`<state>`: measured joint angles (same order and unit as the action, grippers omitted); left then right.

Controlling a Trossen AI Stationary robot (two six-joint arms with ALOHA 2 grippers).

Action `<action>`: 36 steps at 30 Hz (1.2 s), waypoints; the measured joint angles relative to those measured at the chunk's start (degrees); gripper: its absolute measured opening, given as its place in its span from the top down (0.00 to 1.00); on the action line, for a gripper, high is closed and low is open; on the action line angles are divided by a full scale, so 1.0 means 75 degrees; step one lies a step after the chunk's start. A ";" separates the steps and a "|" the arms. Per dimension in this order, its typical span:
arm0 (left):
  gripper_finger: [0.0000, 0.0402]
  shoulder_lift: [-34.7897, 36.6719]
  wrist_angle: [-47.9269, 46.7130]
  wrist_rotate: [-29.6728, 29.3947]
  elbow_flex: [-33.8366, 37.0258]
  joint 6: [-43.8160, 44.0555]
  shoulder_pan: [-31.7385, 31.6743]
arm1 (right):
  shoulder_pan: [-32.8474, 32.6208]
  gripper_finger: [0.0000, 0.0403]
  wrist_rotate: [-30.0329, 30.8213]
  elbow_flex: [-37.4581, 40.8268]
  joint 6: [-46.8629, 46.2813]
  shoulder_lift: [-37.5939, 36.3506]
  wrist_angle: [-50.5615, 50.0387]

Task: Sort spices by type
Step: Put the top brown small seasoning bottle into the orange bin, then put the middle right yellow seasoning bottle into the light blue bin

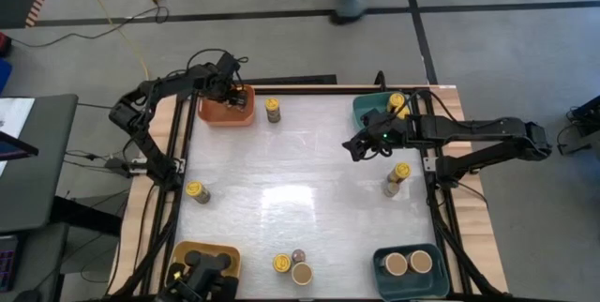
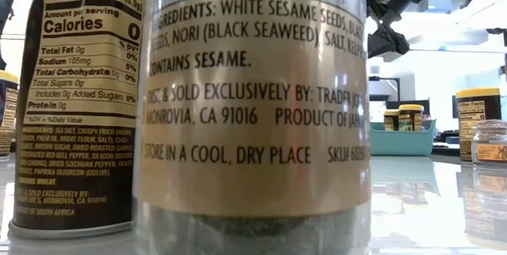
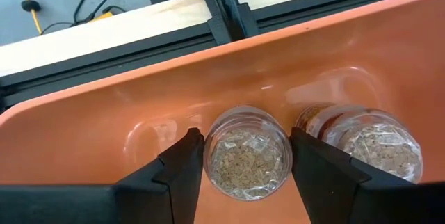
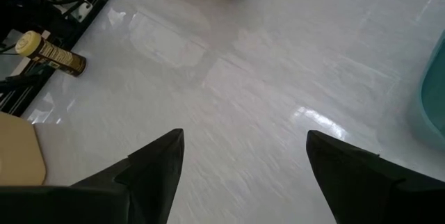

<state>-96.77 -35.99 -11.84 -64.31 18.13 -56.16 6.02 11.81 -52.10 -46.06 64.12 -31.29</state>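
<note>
My left gripper [image 3: 247,165] reaches down into the orange bin [image 1: 217,114] at the far left. Its fingers stand on either side of a small clear spice jar [image 3: 249,156] that stands upright on the bin's floor beside a second clear jar [image 3: 379,147]. My right gripper [image 1: 359,144] hangs open over the table's right half with nothing between its fingers [image 4: 160,165]. Yellow-lidded jars stand on the table [image 1: 272,108] [image 1: 195,190] [image 1: 401,171]. A small grey-topped jar [image 1: 391,188] stands by the last of these. My left gripper comes at the small clear jar from above, slanting down into the bin, with one finger [image 3: 186,160] and the other [image 3: 314,165] close against the jar's two opposite sides [image 3: 208,156]. Whether the fingers touch it, I cannot tell.
A teal bin [image 1: 367,107] at the far right holds yellow-lidded jars. Another teal bin [image 1: 380,279] at the near right holds two tan-lidded jars. A yellow bin [image 1: 178,250] sits at the near left. Three jars [image 1: 292,266] stand at the near edge, two of them filling the low view [image 2: 253,104].
</note>
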 joint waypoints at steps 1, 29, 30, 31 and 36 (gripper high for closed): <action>0.51 0.0000 0.0000 0.0000 0.0000 0.0000 0.0000 | 0.0000 0.18 -0.0003 0.0000 0.0000 0.0000 0.0003; 0.33 0.0284 -0.0151 0.0061 -0.0313 -0.0009 0.0000 | 0.0005 0.18 -0.0009 0.0000 0.0000 0.0000 0.0003; 0.33 0.0401 -0.0214 0.0061 -0.0342 -0.0009 0.0000 | 0.0017 0.18 -0.0009 0.0000 0.0000 -0.0002 0.0003; 0.33 0.0543 -0.0299 0.0061 -0.0350 -0.0009 0.0000 | 0.0030 0.18 -0.0010 0.0000 0.0000 0.0000 0.0009; 0.33 0.1412 -0.0714 0.0061 -0.0358 -0.0045 0.0140 | 0.0183 0.18 -0.0012 -0.0009 -0.0061 0.0000 0.0015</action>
<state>-86.18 -41.34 -11.38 -67.00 17.80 -55.11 7.40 11.73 -52.16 -46.52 64.12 -31.18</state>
